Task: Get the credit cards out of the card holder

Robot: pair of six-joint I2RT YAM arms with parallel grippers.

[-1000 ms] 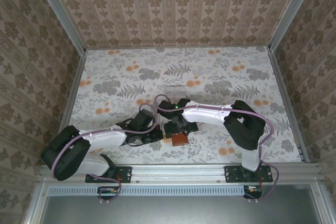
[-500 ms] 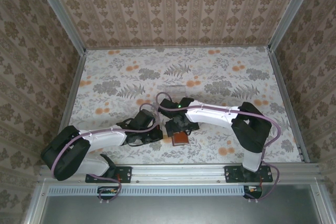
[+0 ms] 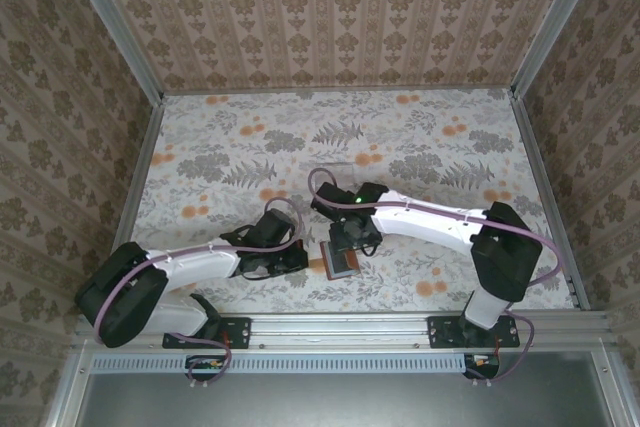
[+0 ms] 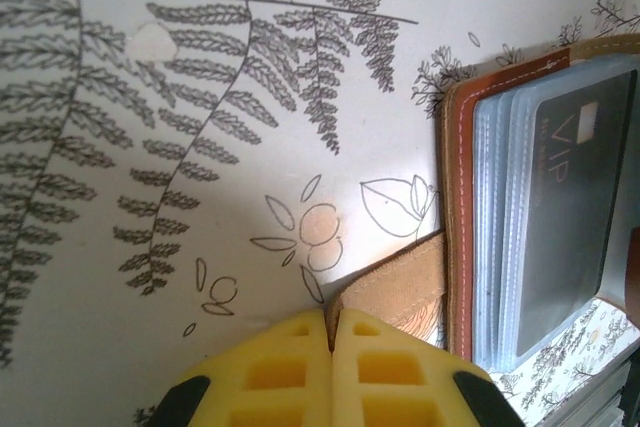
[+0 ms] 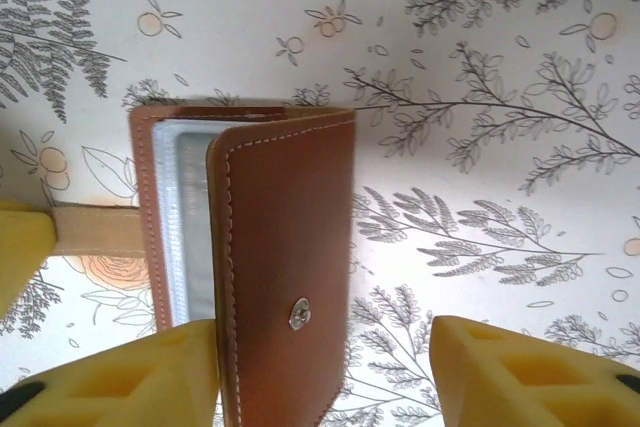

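The card holder lies near the table's front edge, a reddish-brown leather wallet. Its studded flap stands up over clear sleeves. A dark credit card marked VIP shows inside the sleeves, and a grey card edge shows beside the flap. My left gripper is shut on the holder's tan strap at its left side. My right gripper straddles the flap, open; its left finger touches the flap's edge and its right finger stands clear.
A small clear plastic box sits farther back at mid-table. Patterned walls enclose the table on three sides. The right arm's elbow stands off to the right.
The right arm has swung to the right and its jaws have narrowed around the flap. From above the holder now shows its grey inside. The left gripper stays shut on the strap.
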